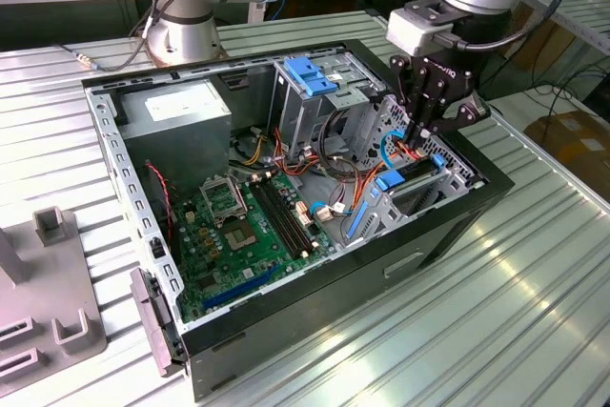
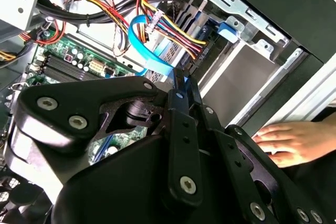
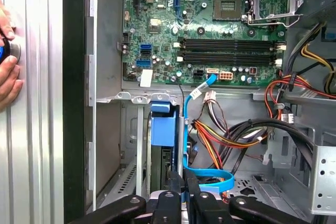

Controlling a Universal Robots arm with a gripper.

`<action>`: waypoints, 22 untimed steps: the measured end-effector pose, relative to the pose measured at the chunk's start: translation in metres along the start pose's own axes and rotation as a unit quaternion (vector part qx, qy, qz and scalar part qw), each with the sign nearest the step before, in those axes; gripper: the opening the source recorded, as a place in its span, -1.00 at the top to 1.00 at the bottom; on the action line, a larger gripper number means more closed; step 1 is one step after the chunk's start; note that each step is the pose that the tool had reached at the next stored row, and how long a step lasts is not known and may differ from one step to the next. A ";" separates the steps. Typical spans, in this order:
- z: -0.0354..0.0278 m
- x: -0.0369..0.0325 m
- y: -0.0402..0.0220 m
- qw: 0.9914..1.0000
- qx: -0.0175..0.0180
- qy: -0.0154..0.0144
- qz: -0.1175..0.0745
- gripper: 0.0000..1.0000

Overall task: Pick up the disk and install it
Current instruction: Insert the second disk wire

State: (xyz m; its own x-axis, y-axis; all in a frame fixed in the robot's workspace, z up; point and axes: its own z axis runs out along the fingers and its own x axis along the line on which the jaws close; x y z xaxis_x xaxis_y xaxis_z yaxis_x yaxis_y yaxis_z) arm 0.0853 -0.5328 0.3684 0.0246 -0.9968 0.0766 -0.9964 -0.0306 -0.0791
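Here the gripper point(image 3: 181, 195), low in the first wrist view, has its fingers pinched together on the disk point(image 3: 163, 140), which stands on edge in the bay, long axis running up-frame toward the motherboard point(image 3: 210, 30).

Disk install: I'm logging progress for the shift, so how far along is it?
Done: the pickup looks finished. The dark rectangular disk with blue plastic side rails stands edge-on in the drive bay of the open black computer case. In hand: the tool is down at the disk's end. Left: whether the disk is fully seated cannot be told.
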 end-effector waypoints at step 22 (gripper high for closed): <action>0.0129 0.0180 0.0123 0.999 0.030 -0.028 -0.003 0.68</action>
State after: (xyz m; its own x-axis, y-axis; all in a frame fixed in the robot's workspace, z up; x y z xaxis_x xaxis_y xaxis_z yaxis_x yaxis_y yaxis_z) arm 0.0745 -0.5521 0.3560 0.0368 -0.9991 0.0221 -0.9896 -0.0395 -0.1384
